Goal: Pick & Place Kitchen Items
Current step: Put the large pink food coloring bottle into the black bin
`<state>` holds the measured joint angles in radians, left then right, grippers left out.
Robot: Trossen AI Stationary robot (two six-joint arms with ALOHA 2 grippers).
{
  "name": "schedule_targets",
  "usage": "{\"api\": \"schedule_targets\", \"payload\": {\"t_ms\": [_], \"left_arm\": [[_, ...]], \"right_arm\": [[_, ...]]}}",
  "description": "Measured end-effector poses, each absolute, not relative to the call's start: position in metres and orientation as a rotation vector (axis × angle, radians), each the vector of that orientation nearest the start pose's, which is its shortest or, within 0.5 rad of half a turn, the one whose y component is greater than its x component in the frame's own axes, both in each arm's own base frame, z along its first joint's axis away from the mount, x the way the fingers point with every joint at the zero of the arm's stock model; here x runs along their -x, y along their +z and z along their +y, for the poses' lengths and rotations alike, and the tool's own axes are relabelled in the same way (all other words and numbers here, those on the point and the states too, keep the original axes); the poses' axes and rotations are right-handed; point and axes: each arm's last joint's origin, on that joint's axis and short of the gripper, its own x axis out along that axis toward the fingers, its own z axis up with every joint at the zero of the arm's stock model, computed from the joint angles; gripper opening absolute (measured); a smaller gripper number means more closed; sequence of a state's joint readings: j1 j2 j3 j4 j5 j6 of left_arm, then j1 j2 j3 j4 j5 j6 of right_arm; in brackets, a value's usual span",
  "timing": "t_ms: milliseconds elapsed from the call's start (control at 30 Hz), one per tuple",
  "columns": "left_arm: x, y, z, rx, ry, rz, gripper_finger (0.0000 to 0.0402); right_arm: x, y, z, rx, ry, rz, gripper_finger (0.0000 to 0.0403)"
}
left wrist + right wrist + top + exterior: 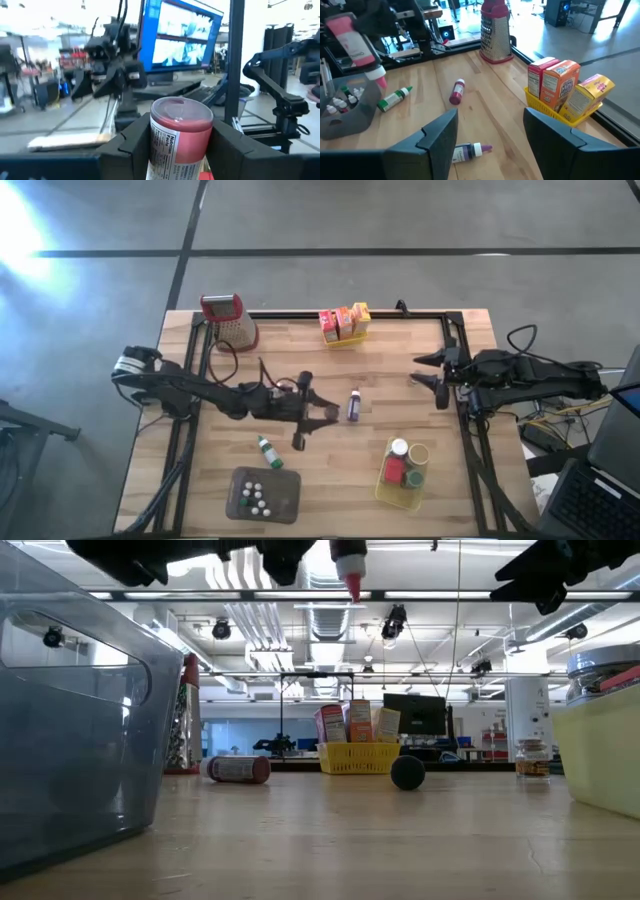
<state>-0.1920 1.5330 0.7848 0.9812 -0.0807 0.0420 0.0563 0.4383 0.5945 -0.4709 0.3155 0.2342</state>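
Above table, bottle between left gripper fingers

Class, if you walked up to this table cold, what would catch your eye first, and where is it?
Probably the pink bottle held up off the table between the fingers of the left gripper, near the table's middle. Next, the yellow basket of bright boxes at the far edge, and the red-handled metal grater standing at the far left corner.
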Motion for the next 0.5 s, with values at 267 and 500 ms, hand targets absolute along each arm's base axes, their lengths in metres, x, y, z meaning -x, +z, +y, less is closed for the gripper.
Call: {"api": "schedule_targets", "payload": {"t_ms": [267, 500], "left_arm": [[-0.333, 0.261, -0.051, 0.132, -0.074, 0.071, 0.0161], [-0.349, 0.253, -0.053, 0.071, 0.053, 0.665, 0.0161]], "right_arm": [[-0.121, 0.281, -0.002, -0.216, -0.301, 0.296, 0.0239], [-0.139, 0.275, -0.001, -0.205, -0.306, 0.336, 0.0245]]}}
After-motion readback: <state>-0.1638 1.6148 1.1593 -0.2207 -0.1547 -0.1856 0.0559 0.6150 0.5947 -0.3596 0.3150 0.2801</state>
